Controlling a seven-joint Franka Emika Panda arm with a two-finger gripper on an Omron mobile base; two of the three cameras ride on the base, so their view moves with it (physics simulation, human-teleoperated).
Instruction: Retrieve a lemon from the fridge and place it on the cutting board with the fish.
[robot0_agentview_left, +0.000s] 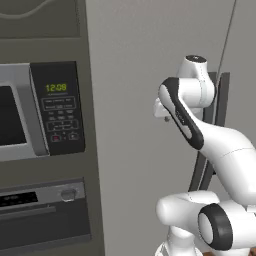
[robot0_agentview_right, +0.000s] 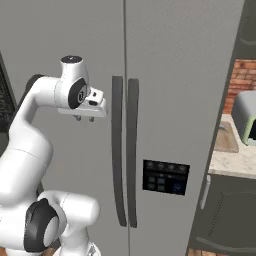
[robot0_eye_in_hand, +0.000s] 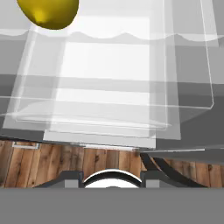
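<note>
Translucent drawers are crowding your view, the lemon is sitting upper left, risking a miss; end effector state I cannot tell.

1. The counter is pale and speckled, at the right of the fridge.
2. On it lies a flat tan cutting board, and just beside the board stands a grey toaster oven.
3. Inside the fridge, the hand view shows a white shelf with clear drawers.
4. A yellow lemon is on this shelf.
5. Below is a wooden floor.
</note>
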